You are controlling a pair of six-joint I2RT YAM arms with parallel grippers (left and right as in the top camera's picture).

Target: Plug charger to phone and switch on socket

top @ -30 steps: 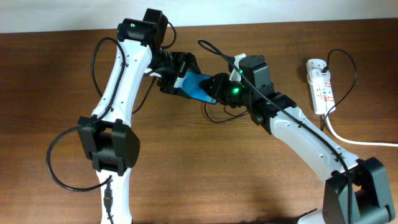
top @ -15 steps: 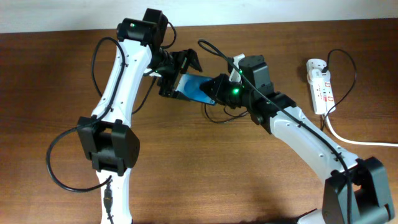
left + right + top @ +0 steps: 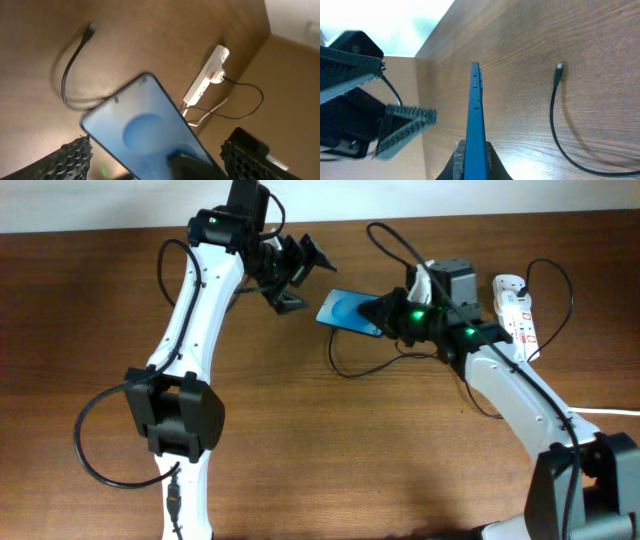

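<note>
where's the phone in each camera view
Overhead: the phone sits just above centre, blue screen up.
Left wrist: the phone fills the lower middle, screen facing the camera.
Right wrist: the phone is edge-on, from centre down to the bottom.
Shared landmark: the thin black cable near it.

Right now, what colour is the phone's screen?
Blue with a circle on the phone; best in left wrist view.

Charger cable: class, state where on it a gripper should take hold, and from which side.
Grip the charger just behind its plug tip, from straight above, closing across the cable. It lies flat on the table, with the tip end nearly straight and clear of the phone. The open left gripper looks free; the right gripper holds the phone.
</note>
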